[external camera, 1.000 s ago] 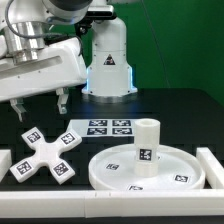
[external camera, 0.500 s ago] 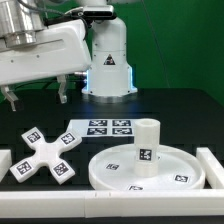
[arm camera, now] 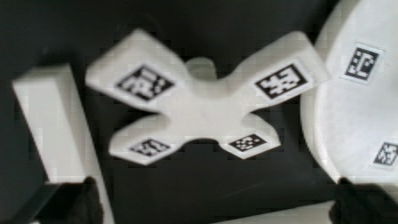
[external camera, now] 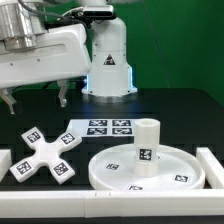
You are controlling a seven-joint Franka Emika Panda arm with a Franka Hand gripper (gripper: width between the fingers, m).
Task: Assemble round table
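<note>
The round table's large white rimmed disc (external camera: 170, 172) lies at the front, toward the exterior view's right, with small tags on its flat inner face. The short thick white leg (external camera: 147, 143) stands upright on it. A white cross-shaped part (external camera: 40, 157) with tags lies to the exterior view's left of the disc. My gripper (external camera: 37, 98) hangs open and empty well above the cross. In the wrist view the cross (arm camera: 192, 100) fills the middle, with the disc's edge (arm camera: 356, 100) beside it. My gripper (arm camera: 214, 205) shows only dark fingertips (arm camera: 61, 202) spread wide apart.
The marker board (external camera: 98, 130) lies flat behind the cross. White border rails run along the front (external camera: 60, 208) and at the exterior view's right (external camera: 213, 165); one rail shows in the wrist view (arm camera: 45, 120). The robot's white base (external camera: 108, 60) stands at the back.
My gripper has risen a little above the cross and stays open. The disc, leg and cross have not moved.
</note>
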